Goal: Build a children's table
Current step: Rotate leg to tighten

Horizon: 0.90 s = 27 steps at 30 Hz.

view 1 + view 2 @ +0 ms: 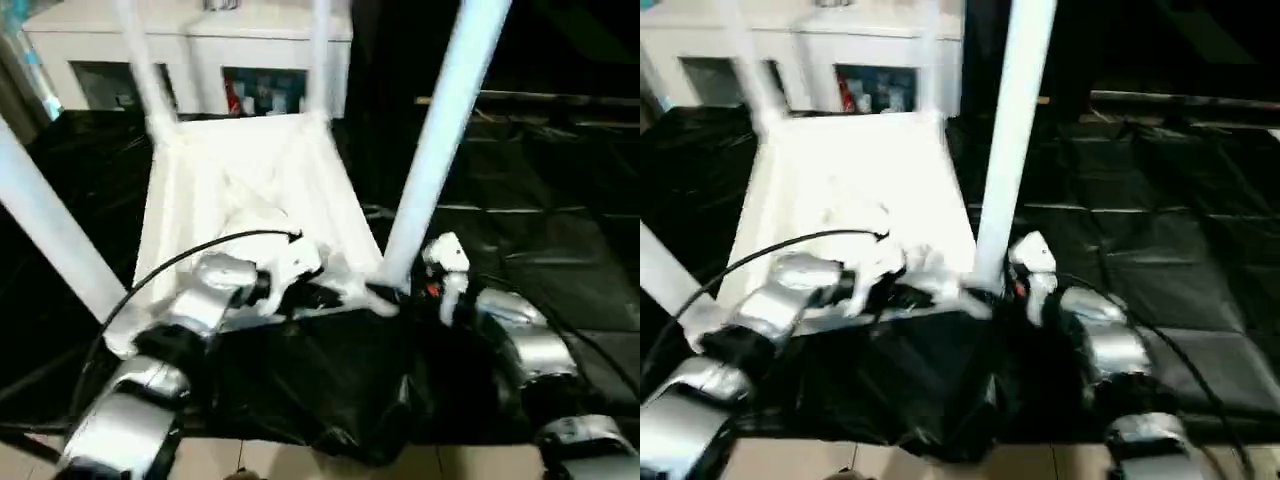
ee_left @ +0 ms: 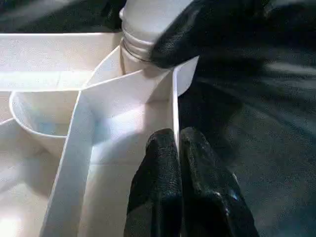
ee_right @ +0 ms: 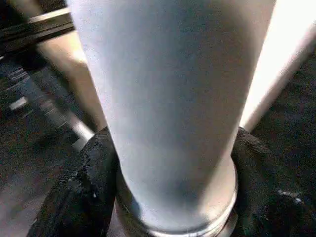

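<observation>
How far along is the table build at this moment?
Done: all four legs stand in the upturned tabletop. In hand: right end effector straddles the near-right leg at its socket; shut left end effector sits at the tabletop's rim. Left: turning it upright.

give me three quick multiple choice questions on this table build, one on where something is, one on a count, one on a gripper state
1. Where does the white cabinet stand?
A. beyond the upturned tabletop
B. on the tabletop
C. beside the robot's right arm

2. How many legs stand up from the tabletop?
A. two
B. three
C. four

3. How are the left gripper's fingers?
A. spread wide
B. shut together at the tabletop's rim
C. clamped round a leg

Answers:
1 A, the cabinet sits at the far end of the black floor covering behind the tabletop.
2 C, one leg rises at each corner, the near right leg by the right gripper.
3 B, the left wrist view shows both black fingers pressed side by side.
</observation>
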Tool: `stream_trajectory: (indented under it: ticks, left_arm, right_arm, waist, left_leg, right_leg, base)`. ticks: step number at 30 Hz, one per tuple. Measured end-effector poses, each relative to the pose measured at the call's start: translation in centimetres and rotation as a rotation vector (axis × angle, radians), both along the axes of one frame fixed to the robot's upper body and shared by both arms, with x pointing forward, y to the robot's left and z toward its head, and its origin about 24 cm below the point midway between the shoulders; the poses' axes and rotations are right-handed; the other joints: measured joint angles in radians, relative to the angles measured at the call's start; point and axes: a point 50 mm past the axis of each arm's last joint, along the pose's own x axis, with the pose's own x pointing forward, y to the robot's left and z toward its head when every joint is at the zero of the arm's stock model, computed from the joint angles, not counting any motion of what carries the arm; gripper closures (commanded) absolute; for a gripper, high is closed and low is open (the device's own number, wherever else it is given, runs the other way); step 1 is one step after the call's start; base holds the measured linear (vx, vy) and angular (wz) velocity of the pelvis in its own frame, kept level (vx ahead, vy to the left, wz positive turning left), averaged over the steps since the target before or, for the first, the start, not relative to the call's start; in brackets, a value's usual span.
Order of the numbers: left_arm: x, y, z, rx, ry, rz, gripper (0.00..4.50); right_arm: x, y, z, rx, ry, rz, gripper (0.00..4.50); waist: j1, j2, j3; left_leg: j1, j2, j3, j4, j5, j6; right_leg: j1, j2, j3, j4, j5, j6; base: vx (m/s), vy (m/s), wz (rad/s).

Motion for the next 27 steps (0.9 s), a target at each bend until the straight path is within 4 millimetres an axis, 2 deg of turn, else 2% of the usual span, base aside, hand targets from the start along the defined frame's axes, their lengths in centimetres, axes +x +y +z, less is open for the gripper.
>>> stream_trajectory:
  ticks: [5, 8, 12, 13, 14, 15, 19, 23, 27]
  left_arm:
    - [1.0, -1.8, -0.1, 0.005, -0.035, 0.133, 4.5]
    - [1.3, -2.3, -0.1, 0.004, -0.037, 0.167, 4.5]
    - [1.4, -2.3, -0.1, -0.002, -0.036, 0.174, 4.5]
    - [1.4, -2.3, 0.0, -0.005, -0.037, 0.169, 4.5]
    - [1.4, -2.3, 0.0, -0.006, -0.037, 0.166, 4.5]
    - [1.3, -2.3, 0.0, -0.009, -0.037, 0.158, 4.5]
    - [1.1, -1.7, 0.1, -0.018, -0.03, 0.105, 4.5]
    - [0.4, -0.1, 0.1, -0.017, -0.022, 0.01, 4.5]
    - [-0.6, 0.7, 0.2, -0.02, 0.001, -0.104, 4.5]
  right_arm:
    - [1.8, 2.1, -0.2, 0.033, 0.011, -0.311, 1.8]
    - [2.3, 2.8, 0.0, 0.019, 0.005, -0.386, 1.8]
    - [2.4, 3.0, 0.1, -0.002, -0.028, -0.387, 1.8]
    - [2.4, 2.8, 0.2, 0.004, -0.03, -0.376, 1.8]
    - [2.4, 2.7, 0.2, 0.011, -0.029, -0.368, 1.24]
    - [2.3, 2.5, 0.2, 0.021, -0.025, -0.351, 1.1]
    - [1.7, 1.3, 0.4, 0.01, -0.038, -0.196, 0.89]
    - [0.4, 0.0, 0.7, -0.055, -0.045, 0.046, 0.89]
    - [-0.5, -0.6, 1.1, -0.058, -0.025, 0.216, 0.89]
  waist:
    - [-0.015, 0.0, 0.0]
    - [-0.014, 0.002, -0.001]
    - [-0.013, 0.006, -0.002]
    - [-0.013, 0.007, -0.002]
    - [-0.012, 0.008, -0.001]
    - [-0.011, 0.009, -0.001]
    - [-0.007, 0.009, -0.001]
    - [0.005, 0.01, -0.001]
    - [0.012, 0.009, -0.001]
  left_leg:
    - [0.002, 0.0, 0.0, 0.0, 0.0, 0.0]
    - [0.002, -0.001, 0.0, -0.002, 0.0, 0.0]
    - [0.001, -0.001, 0.0, -0.003, 0.0, 0.0]
    - [0.0, -0.001, 0.0, -0.003, 0.0, 0.0]
    - [0.0, -0.001, 0.0, -0.003, 0.0, 0.0]
    - [0.0, -0.001, 0.0, -0.003, 0.0, 0.0]
    - [-0.002, -0.001, 0.0, -0.004, 0.0, 0.0]
    - [-0.002, 0.0, 0.0, -0.007, 0.0, 0.0]
    - [-0.005, 0.0, 0.0, -0.006, 0.0, 0.0]
  right_leg:
    - [0.001, 0.0, 0.0, 0.0, 0.0, 0.001]
    - [0.001, 0.0, 0.0, 0.0, 0.0, 0.001]
    - [0.0, 0.0, 0.0, 0.0, 0.001, -0.002]
    - [0.0, 0.0, 0.0, 0.0, 0.002, -0.002]
    - [-0.001, 0.0, 0.0, 0.0, 0.001, -0.002]
    - [-0.001, 0.0, 0.0, 0.0, 0.001, -0.002]
    - [-0.003, 0.0, 0.0, -0.001, 0.001, -0.001]
    - [-0.004, 0.001, -0.001, -0.001, 0.0, -0.001]
    - [-0.005, 0.001, -0.001, -0.001, -0.001, -0.001]
  base:
    - [0.0, 0.0, 0.0]
    - [0.0, 0.0, 0.0]
    - [0.0, 0.0, 0.0]
    - [0.0, 0.0, 0.0]
    - [0.0, 0.0, 0.0]
    - [0.0, 0.0, 0.0]
    - [0.0, 0.0, 0.0]
    - [0.0, 0.0, 0.0]
    - [0.0, 0.0, 0.0]
